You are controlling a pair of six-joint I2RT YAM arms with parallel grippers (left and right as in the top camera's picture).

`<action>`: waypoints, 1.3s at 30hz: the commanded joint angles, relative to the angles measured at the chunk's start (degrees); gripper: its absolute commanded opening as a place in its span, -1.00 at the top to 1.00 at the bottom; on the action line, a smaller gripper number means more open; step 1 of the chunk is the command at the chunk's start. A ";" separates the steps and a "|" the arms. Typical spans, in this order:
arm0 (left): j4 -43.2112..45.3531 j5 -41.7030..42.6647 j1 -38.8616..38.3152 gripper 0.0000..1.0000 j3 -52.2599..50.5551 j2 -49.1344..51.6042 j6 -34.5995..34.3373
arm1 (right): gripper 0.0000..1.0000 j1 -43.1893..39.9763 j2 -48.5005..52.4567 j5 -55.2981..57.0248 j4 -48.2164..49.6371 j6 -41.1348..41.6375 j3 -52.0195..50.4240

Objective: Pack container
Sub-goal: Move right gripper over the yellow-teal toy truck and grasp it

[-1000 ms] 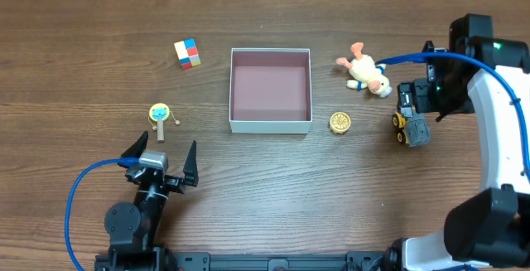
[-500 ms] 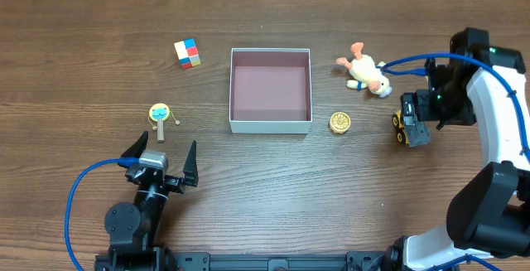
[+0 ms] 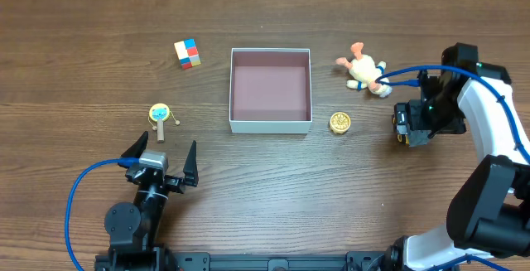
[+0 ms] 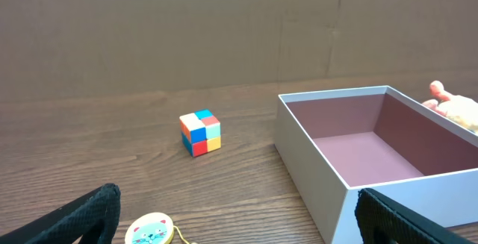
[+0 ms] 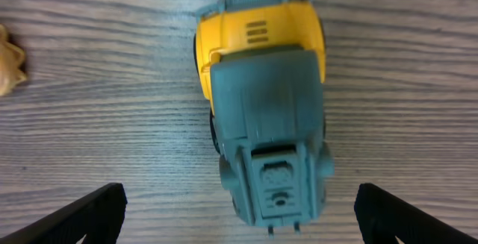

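The container [image 3: 270, 124], a white square box with a pink-mauve inside, sits mid-table and is empty; it also shows in the left wrist view [image 4: 321, 177]. My right gripper [image 3: 411, 124] is open and low over a yellow and grey toy truck [image 5: 265, 110], which lies on the wood between the fingers [image 5: 239, 218] without being touched. My left gripper [image 3: 162, 157] is open and empty near the front left, with its fingers [image 4: 239, 218] wide apart. A yellow cat-face disc [image 3: 159, 114] lies just ahead of it and shows in the left wrist view [image 4: 153, 230].
A multicoloured cube [image 3: 188, 54] lies at the back left and shows in the left wrist view [image 4: 200, 132]. A plush toy [image 3: 364, 70] lies right of the container. A small gold round piece [image 3: 339, 123] sits by the container's front right corner.
My right gripper has moved down and slightly towards the front over the toy truck, now covering most of it from above. The left arm has not moved.
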 commanded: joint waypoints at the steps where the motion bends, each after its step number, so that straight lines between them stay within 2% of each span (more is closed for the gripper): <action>1: 0.11 -0.13 0.33 -1.00 -0.22 -0.57 1.07 | -1.00 -0.11 0.17 1.11 1.95 -0.46 -1.31; 22: 0.09 -0.13 0.33 -1.00 -0.22 -0.57 1.07 | -0.97 -0.22 3.96 2.05 7.41 -4.74 -3.41; 33: 0.11 -0.13 0.33 -1.00 -0.22 -0.57 1.07 | -0.61 -0.22 3.96 3.08 8.09 -4.70 -3.39; 39: 0.09 -0.13 0.33 -1.00 -0.22 -0.57 1.07 | -0.30 -0.22 3.96 3.08 8.22 -4.70 -3.39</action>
